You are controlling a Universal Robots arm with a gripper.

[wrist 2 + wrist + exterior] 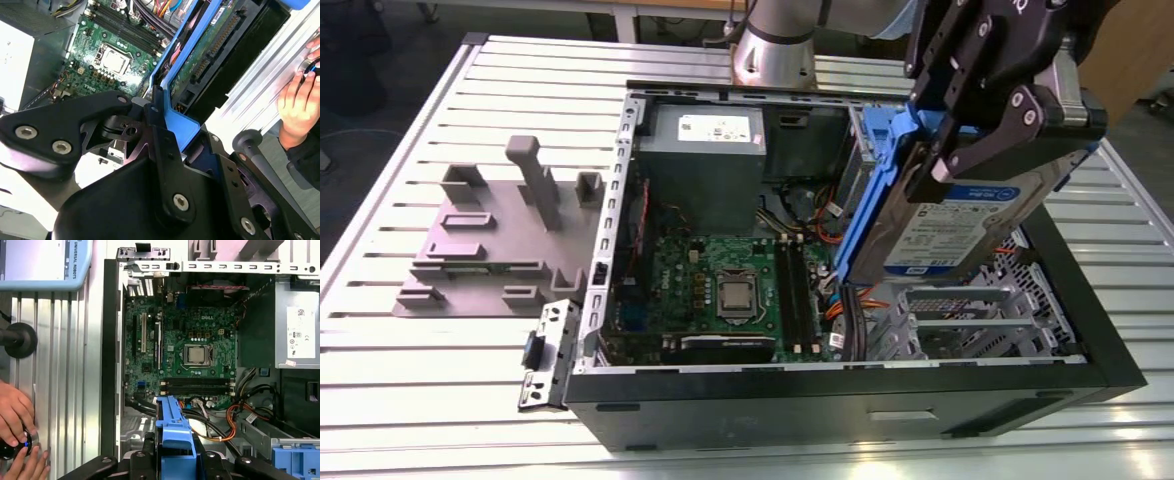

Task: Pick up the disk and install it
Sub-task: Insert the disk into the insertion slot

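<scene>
A: Entry one, the claw?

B: Black claw (977, 160), clenched on the flat silver hard disk with white-and-blue label and blue plastic side rails (950, 235). The disk hangs steeply tilted beneath the claw.

A: Below that?

B: Open black tower case (854, 385). Perforated silver drive cage (961, 320) is under the disk, with a green motherboard (720, 290) beside it. Judgement: square the rails to the cage and avoid the orange cables (230, 420).

A: Surface, room?

B: Slatted aluminium table (440, 380). Grey plastic fixture (494, 230) well apart from the claw. A person's hand (15, 415) at the table's edge.
</scene>
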